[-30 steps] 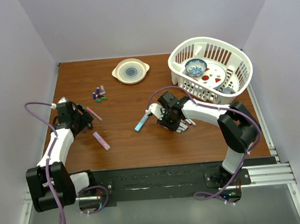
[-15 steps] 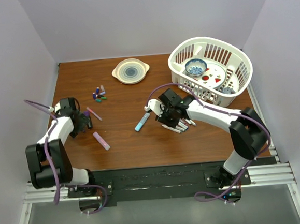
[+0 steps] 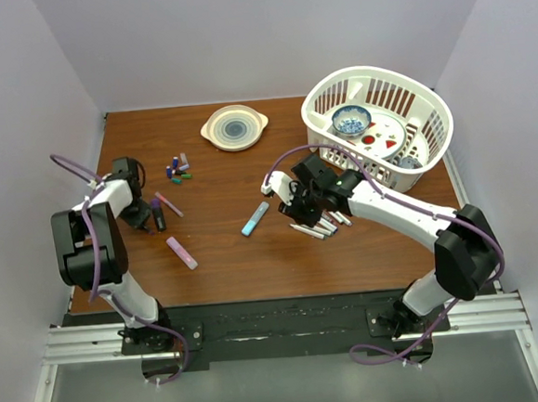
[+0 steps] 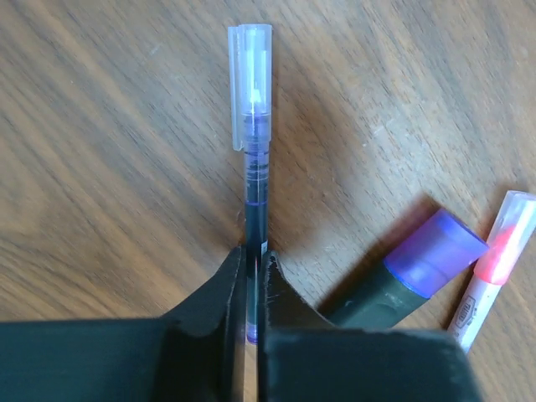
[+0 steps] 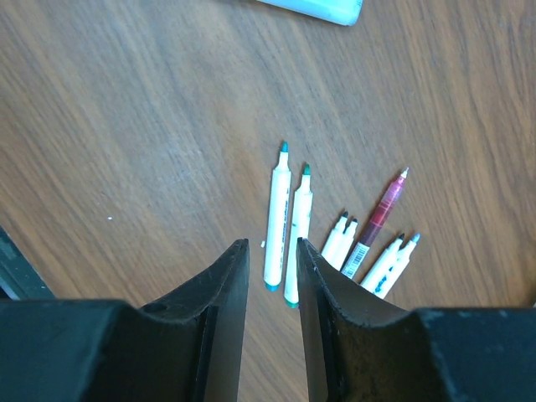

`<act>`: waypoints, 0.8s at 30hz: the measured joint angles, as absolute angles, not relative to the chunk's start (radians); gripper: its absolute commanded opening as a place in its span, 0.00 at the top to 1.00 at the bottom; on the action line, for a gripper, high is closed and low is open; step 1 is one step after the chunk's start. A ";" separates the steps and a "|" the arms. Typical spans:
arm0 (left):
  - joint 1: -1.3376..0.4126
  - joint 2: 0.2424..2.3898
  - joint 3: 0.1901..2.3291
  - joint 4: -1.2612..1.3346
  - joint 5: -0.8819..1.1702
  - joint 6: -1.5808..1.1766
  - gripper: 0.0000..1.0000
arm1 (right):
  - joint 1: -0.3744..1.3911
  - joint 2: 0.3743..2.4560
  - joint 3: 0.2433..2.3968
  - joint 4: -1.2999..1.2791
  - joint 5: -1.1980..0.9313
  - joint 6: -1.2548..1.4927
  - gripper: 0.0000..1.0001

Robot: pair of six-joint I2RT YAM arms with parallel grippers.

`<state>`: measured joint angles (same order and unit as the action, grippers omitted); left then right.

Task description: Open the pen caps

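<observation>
**Left arm pins the next pen; its cap is not yet off**

Over the last second the left arm has folded its elbow back toward the wall. The left gripper [image 4: 249, 261] has stayed at the same cluster of pens by the bench's [image 3: 228, 269] left edge. Its jaws are now pressed together on the barrel of a thin purple-ink pen [image 4: 255, 180], whose clear cap [image 4: 249, 84] is seated and points away from the jaws.

The right arm has stretched out and drawn its right gripper [image 5: 272, 251] up off the row of pens; the light-blue pen [image 3: 255, 219] has not moved. Its jaws stand a little apart and hold nothing, hovering above the row of bare-tipped pens [image 5: 289, 234]. I judge the left side ready, with a free gripper needed to come across and pull the cap.

Counted:
- **Uncapped pens in the row:** seven — two teal-tipped, two dark-tipped, one red, two blue-tipped.
- **Pens beside the pinned one:** two, a dark marker with its purple cap [image 4: 435, 251] on, and a pink marker [image 4: 494, 268] under a clear cap.
- **Pens lying alone:** two, the light-blue one and a lilac pen [image 3: 182, 252]; I cannot tell whether either is capped.
- **Loose caps [image 3: 178, 169]:** one small heap near the plate [image 3: 234, 127] — too small to count surely.
- **Basket [image 3: 335, 149]:** one, with dishes inside.
</observation>
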<state>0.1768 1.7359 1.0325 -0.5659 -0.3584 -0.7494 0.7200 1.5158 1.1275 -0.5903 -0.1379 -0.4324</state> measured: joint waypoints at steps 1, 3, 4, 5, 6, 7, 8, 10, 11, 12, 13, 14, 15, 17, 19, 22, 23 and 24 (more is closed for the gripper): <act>0.177 1.742 1.043 -0.574 -0.361 -0.745 1.00 | 0.720 1.515 1.127 -0.590 -0.144 -0.432 0.67; 0.177 1.742 1.045 -0.579 -0.364 -0.746 1.00 | 0.720 1.511 1.127 -0.590 -0.150 -0.432 0.66; 0.177 1.741 1.045 -0.581 -0.368 -0.747 1.00 | 0.720 1.507 1.127 -0.590 -0.152 -0.433 0.66; 0.177 1.735 1.045 -0.586 -0.371 -0.747 1.00 | 0.720 1.502 1.126 -0.590 -0.158 -0.434 0.65; 0.177 1.724 1.041 -0.594 -0.374 -0.746 1.00 | 0.720 1.495 1.125 -0.590 -0.168 -0.434 0.64; 0.177 1.707 1.037 -0.600 -0.375 -0.745 1.00 | 0.720 1.487 1.122 -0.589 -0.177 -0.435 0.63; 0.178 1.674 1.027 -0.609 -0.374 -0.740 1.00 | 0.720 1.478 1.120 -0.589 -0.190 -0.436 0.63; 0.179 1.570 1.012 -0.607 -0.361 -0.730 1.00 | 0.720 1.460 1.117 -0.589 -0.217 -0.437 0.63; 0.180 1.500 0.999 -0.591 -0.335 -0.712 1.00 | 0.719 1.448 1.115 -0.588 -0.231 -0.438 0.63; 0.181 1.417 0.974 -0.559 -0.299 -0.693 1.00 | 0.717 1.435 1.113 -0.587 -0.248 -0.439 0.62; 0.183 1.325 0.939 -0.508 -0.239 -0.674 1.00 | 0.714 1.421 1.109 -0.583 -0.267 -0.439 0.61; 0.186 1.245 0.905 -0.461 -0.175 -0.661 1.00 | 0.710 1.405 1.105 -0.579 -0.286 -0.439 0.60; 0.188 1.150 0.847 -0.374 -0.086 -0.646 1.00 | 0.706 1.390 1.102 -0.575 -0.306 -0.438 0.56; 0.185 0.982 0.709 -0.184 0.115 -0.647 1.00 | 0.692 1.355 1.091 -0.556 -0.349 -0.431 0.48; 0.155 0.899 0.596 -0.010 0.287 -0.678 1.00 | 0.682 1.324 1.082 -0.529 -0.397 -0.414 0.36; 0.059 0.921 0.502 0.188 0.438 -0.738 1.00 | 0.662 1.309 1.087 -0.483 -0.483 -0.367 0.21; 0.005 0.940 0.471 0.252 0.471 -0.765 1.00 | 0.651 1.326 1.107 -0.471 -0.541 -0.335 0.19; -0.043 0.947 0.447 0.300 0.491 -0.787 1.00 | 0.646 1.352 1.129 -0.448 -0.589 -0.300 0.17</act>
